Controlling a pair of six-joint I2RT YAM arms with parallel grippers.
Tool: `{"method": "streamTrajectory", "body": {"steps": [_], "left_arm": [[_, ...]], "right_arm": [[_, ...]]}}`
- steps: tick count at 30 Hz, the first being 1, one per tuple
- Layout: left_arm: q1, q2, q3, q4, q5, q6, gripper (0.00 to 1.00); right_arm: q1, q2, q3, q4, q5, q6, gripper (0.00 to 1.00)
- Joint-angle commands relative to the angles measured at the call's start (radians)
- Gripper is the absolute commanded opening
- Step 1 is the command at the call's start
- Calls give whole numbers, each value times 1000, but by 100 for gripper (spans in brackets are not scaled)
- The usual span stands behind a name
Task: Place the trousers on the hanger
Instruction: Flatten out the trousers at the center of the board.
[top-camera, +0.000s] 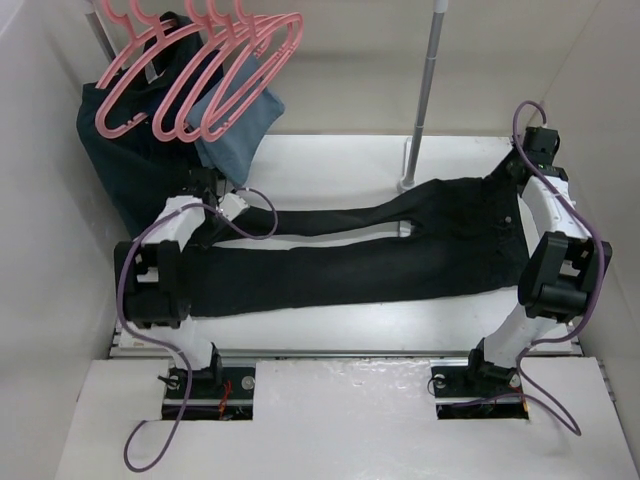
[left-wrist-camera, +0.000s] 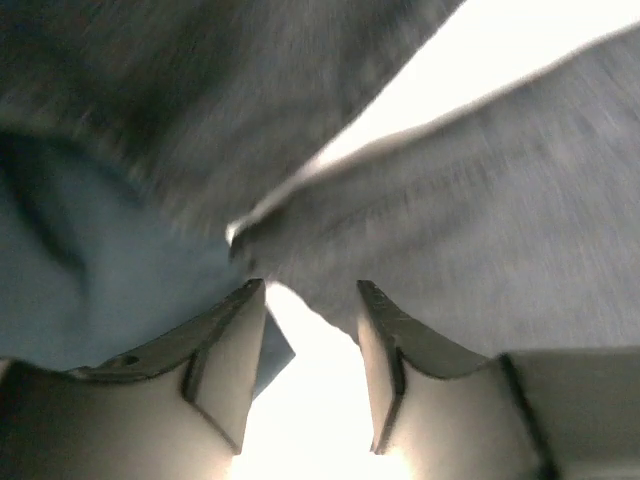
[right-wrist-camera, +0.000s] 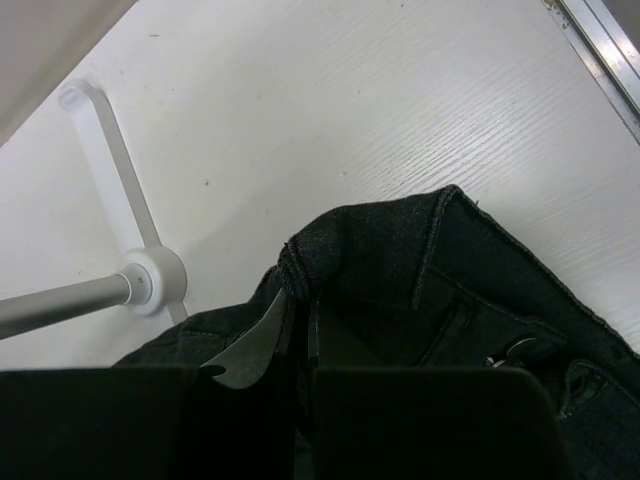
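Left arm (top-camera: 180, 222) and right arm (top-camera: 545, 205): white links, black joint housings, looping purple cables (top-camera: 121, 285) (red wiring (top-camera: 226, 392) at the 7 o'clock base).

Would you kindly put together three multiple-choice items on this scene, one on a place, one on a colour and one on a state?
1. Toward which side does the waistband of the trousers lie?
A. by the right arm
B. by the left arm
C. off the far edge

2. What colour are the hangers at the back left?
A. white
B. pink
C. green

3. What state is the right gripper in?
A. open above bare table
B. shut on a hanger
C. shut on the trousers

Answers:
1 A, because the button and waistband sit at the right end while the legs run left.
2 B, since all of them show pink against the dark cloth behind.
3 C, as the right wrist view shows the fingers pinching the waistband's edge.
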Motion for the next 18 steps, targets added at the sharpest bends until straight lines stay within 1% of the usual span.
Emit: {"method": "streamTrajectory", "body": {"steps": [1, 3, 7, 9, 11, 12, 14, 17, 18], "left_arm": [[11, 38, 48, 102, -43, -57, 40], [11, 76, 39, 133, -54, -66, 42], [0, 118, 48, 139, -54, -56, 43], [0, 130, 7, 191, -83, -55, 44], [9, 156, -15, 229, -138, -42, 44], [20, 167, -24, 277, -161, -42, 44], [20, 194, -38, 314, -189, -42, 44], [20, 224, -27, 271, -154, -64, 44], [20, 233, -27, 257, -128, -65, 43]], "right_arm": [[-6, -12, 46, 45, -37, 0, 0], [-6, -21, 46, 54, -46, 0, 0], [-6, -41, 23, 66, -46, 9, 0], [-6, -53, 0, 66, -46, 20, 0], [-6, -63, -11, 77, -46, 20, 0], [-6, -63, -11, 77, -55, 20, 0], [-6, -72, -11, 86, -55, 20, 0], [-6, -72, -11, 86, -55, 20, 0], [-6, -83, -11, 77, -55, 20, 0]]}}
